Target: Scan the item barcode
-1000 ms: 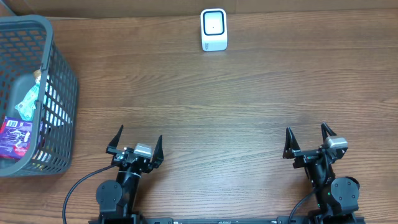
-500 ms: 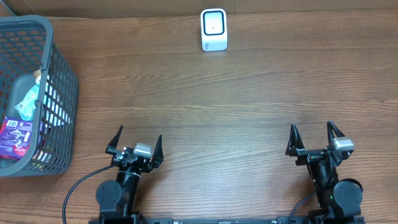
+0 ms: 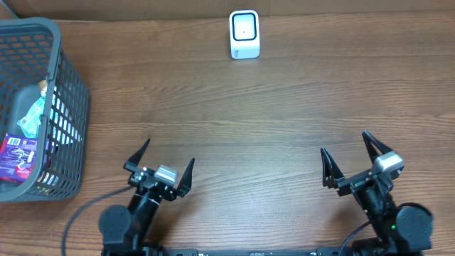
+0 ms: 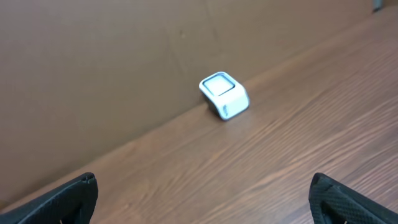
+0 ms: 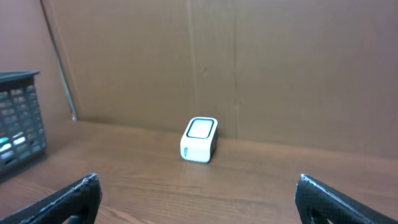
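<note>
From the overhead cam, my left claw sits at the near edge of the wooden table with both fingers spread wide and nothing between them. Same deal for my right claw over on the other side: jaws apart, holding nothing, angled a bit toward the middle. The white barcode scanner stands way at the far edge, roughly centred between my two arms and well apart from both. The stuff to scan is all in the grey basket at the far left: a purple packet lies near its bottom, with a teal packet just above it. Can't read any barcode from up here, too small. On the left wrist cam, I only see the dark tips of my left claw in the bottom corners, wide apart, with bare wood between them; the barcode scanner sits ahead, right against a brown cardboard wall. On the right wrist cam, it's the same story: right claw tips in both lower corners, spread open, the barcode scanner dead ahead by the cardboard wall, and a corner of the basket pokes in at the left edge.
</note>
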